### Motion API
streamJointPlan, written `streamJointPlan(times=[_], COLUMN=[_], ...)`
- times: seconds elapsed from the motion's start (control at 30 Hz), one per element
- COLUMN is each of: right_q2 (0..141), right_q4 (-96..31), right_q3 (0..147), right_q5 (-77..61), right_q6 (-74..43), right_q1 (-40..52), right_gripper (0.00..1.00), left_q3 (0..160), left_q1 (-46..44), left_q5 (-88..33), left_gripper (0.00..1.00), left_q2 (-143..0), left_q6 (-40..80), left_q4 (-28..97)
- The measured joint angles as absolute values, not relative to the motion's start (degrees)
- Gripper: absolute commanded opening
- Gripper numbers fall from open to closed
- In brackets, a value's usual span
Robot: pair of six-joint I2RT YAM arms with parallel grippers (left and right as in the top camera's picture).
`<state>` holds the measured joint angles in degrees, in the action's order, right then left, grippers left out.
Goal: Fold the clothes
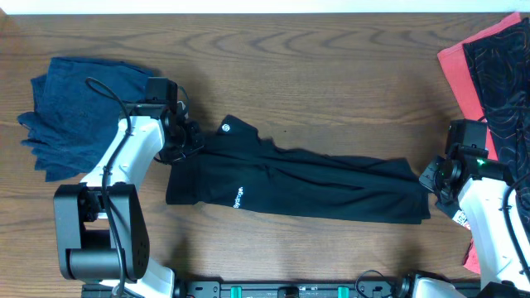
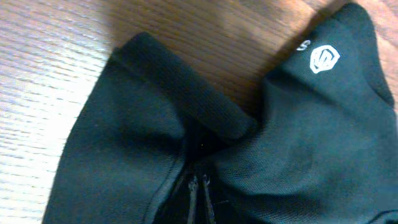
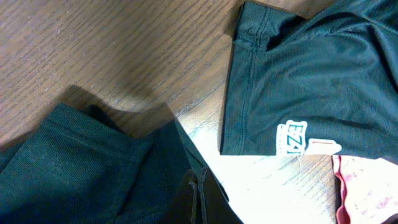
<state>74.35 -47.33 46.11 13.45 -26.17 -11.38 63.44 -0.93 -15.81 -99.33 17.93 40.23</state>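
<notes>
Wooden table [image 1: 331, 74], left gripper [image 1: 192, 142] pinched shut on the wide end of the black trousers [image 1: 315, 182], right gripper [image 1: 429, 178] clamped on their narrow end, trousers laid out between, blue garment [image 1: 74, 108] beyond the wide end, red and black clothes [image 1: 489, 58] beyond the narrow end

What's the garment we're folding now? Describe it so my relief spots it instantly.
On the wooden table, look at the middle, between the blue pile and the red-and-black pile. The black trousers lie stretched out long, not heaped, with a white logo at the waistband.

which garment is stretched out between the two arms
The long black trousers mid-table; the crumpled blue garment and red-and-black garment lie bunched at the corners.
</notes>
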Motion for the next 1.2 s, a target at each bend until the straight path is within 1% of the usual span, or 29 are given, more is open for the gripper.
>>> streamJointPlan(times=[0.27, 0.53, 0.9, 1.2], right_q2=[75.29, 77.30, 77.56, 77.56], right_q4=[-46.39, -44.03, -38.79, -37.67], right_q3=[46.11, 46.11, 46.11, 46.11], right_q5=[13.34, 12.16, 9.52, 9.93], right_q6=[-26.13, -25.89, -24.36, -24.58], right_q1=[-11.38, -11.38, -11.38, -12.93], right_gripper=[0.01, 0.01, 0.01, 0.01], left_q3=[63.44, 63.44, 63.44, 63.44], left_q1=[-0.89, -0.91, -0.91, -0.91], left_q5=[-16.53, -15.46, -14.85, -14.85], left_gripper=[0.06, 0.06, 0.05, 0.06], left_q2=[-98.78, -90.98, -89.69, -89.67], left_q6=[16.64, 16.01, 16.03, 16.23], left_q4=[40.03, 39.57, 27.62, 27.92])
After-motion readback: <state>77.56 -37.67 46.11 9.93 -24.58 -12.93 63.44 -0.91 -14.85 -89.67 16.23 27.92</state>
